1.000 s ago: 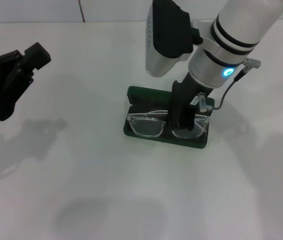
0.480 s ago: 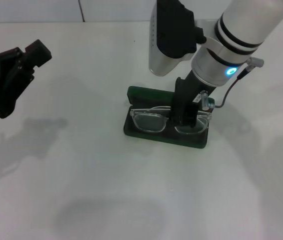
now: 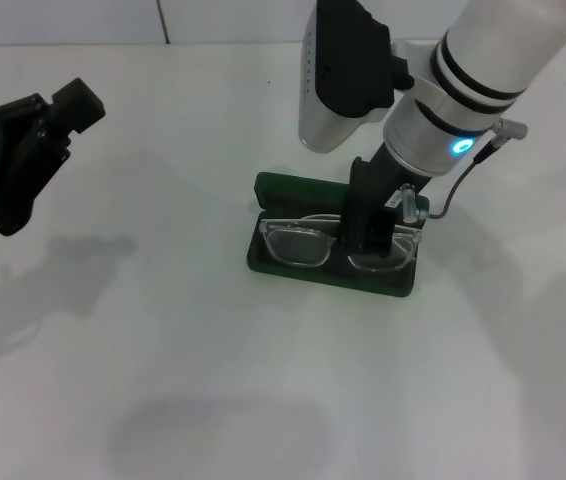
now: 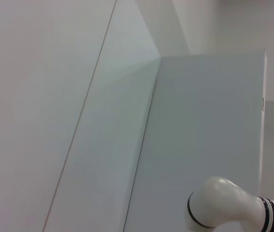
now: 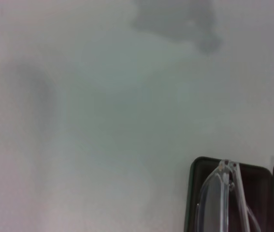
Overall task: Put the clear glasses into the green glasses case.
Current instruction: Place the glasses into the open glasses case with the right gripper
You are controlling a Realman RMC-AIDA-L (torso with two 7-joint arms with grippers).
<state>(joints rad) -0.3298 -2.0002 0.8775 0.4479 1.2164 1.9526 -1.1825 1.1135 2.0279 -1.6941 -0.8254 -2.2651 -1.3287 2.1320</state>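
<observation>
Gripping the glasses (image 3: 325,244) at the bridge, the right gripper (image 3: 365,236) stands directly over them. They rest inside the open case (image 3: 303,268), lenses to either side of the fingers. The left gripper (image 3: 18,150) hangs well apart, its fingers unclear.

Right arm (image 3: 483,60): white tube, black rings, cyan LED, grey cable, silver-black wrist block; right hand (image 3: 368,215) black. Left hand (image 3: 18,150) all black, thin black cable.

The right gripper (image 3: 367,238) hides the clear glasses' (image 3: 298,245) bridge.
</observation>
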